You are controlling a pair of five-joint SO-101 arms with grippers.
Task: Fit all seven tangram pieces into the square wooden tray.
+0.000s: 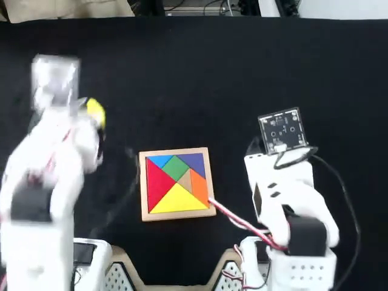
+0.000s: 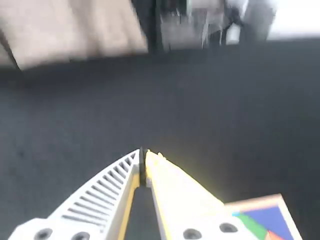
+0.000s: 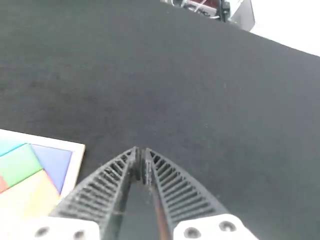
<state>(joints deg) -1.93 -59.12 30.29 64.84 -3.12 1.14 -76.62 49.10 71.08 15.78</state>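
The square wooden tray (image 1: 143,185) lies at the table's middle, packed with flat pieces: blue (image 1: 159,160), green (image 1: 176,168), violet (image 1: 195,162), red (image 1: 156,183), yellow (image 1: 177,199), orange (image 1: 200,188) and a small tan one (image 1: 185,180). My left gripper (image 2: 143,153) is shut on nothing above the bare black cloth, and a corner of the tray (image 2: 257,202) shows beside it. In the high view the left gripper (image 1: 92,113), with its yellow finger, is well left of the tray. My right gripper (image 3: 141,153) is shut and empty, just past the tray's edge (image 3: 76,162).
A black cloth (image 1: 242,73) covers the whole table. The right arm's folded body (image 1: 291,200) stands right of the tray, with a red and white cable (image 1: 233,219) running past the tray's near right corner. Clutter lines the far edge beyond the cloth.
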